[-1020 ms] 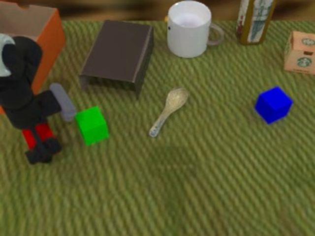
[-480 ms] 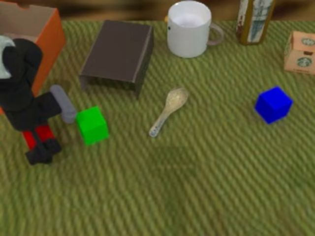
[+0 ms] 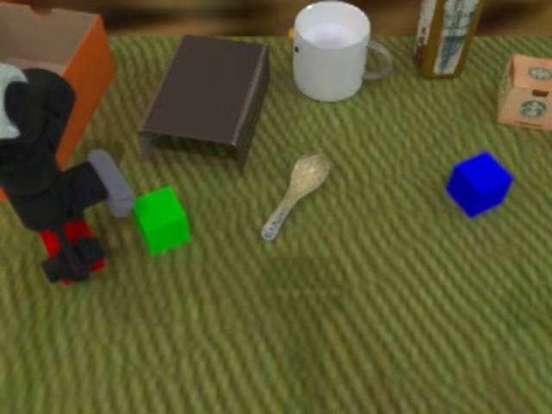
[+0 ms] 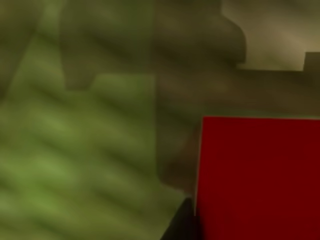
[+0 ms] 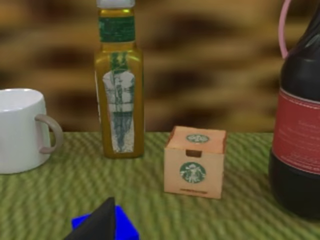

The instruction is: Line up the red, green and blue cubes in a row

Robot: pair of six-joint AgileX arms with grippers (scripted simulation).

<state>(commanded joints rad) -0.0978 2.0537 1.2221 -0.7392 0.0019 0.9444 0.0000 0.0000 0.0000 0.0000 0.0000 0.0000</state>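
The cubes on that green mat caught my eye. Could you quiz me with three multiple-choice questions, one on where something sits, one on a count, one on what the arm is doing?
1. Where is the blue cube?
A. On the table's right side, alone
B. Inside the white mug
C. Touching the green cube

2. How many plain coloured cubes are on the table?
A. Two
B. Three
C. Five

3. What is the left gripper doing?
A. Holding the spoon
B. Parked out of sight
C. Down around the red cube

Answers:
1. A: in the top view the blue cube lies apart, below the tan carton.
2. B: the red cube, green cube and blue one.
3. C: red shows between its dark fingers at the table's left, beside the green cube, and fills much of the left wrist view; the spoon lies untouched.
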